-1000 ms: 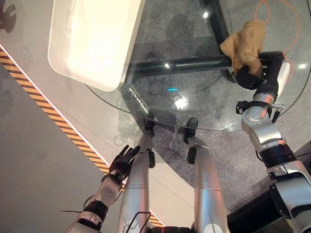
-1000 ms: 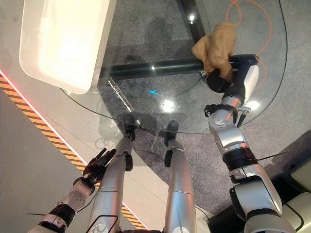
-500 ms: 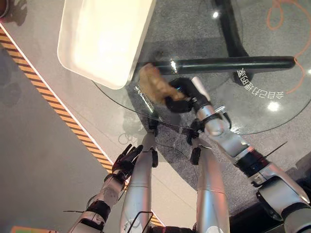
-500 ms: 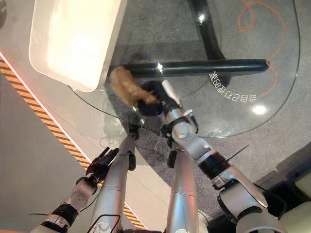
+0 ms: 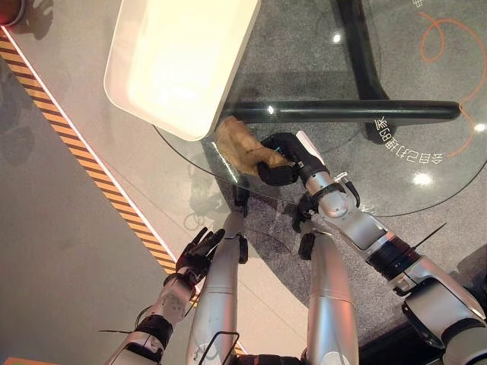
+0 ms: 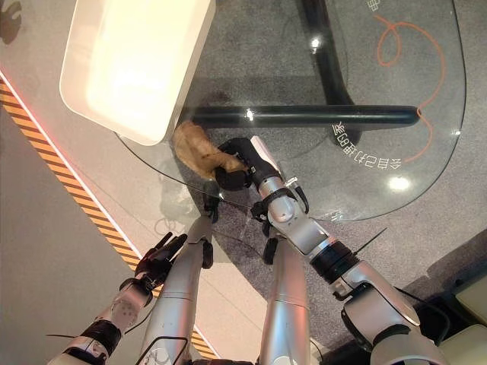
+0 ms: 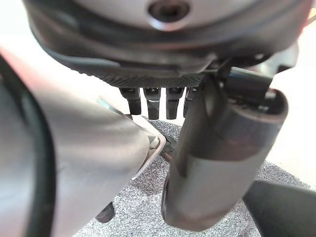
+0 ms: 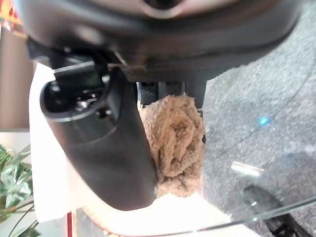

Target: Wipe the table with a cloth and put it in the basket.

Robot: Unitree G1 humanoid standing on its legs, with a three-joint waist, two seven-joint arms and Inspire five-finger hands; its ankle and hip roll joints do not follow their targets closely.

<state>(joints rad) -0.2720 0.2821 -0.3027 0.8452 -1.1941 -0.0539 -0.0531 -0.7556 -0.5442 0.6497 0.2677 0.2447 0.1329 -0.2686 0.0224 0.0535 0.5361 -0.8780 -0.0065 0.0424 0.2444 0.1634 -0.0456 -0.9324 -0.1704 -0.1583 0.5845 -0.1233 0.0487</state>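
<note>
A crumpled tan cloth [image 5: 237, 144] lies on the round glass table [image 5: 426, 114], near its front-left rim. My right hand [image 5: 278, 164] is shut on the cloth, pressing it to the glass; in the right wrist view the thumb [image 8: 108, 148] and curled fingers wrap the cloth [image 8: 177, 140]. The white basket [image 5: 183, 61] sits just beyond the cloth at the table's left edge, its corner almost touching the cloth. My left hand [image 5: 199, 251] hangs low beside the table, open and holding nothing, its fingers [image 7: 153, 101] straight.
A black table base [image 5: 350, 112] runs under the glass. An orange line printed on the glass curls at the far right. A yellow-and-black striped line [image 5: 91, 175] crosses the floor on the left. A green plant [image 8: 12, 207] stands nearby.
My right hand swept the cloth across the glass from the far right to the front-left rim by the basket. The view also shifted. The left hand stayed put.
</note>
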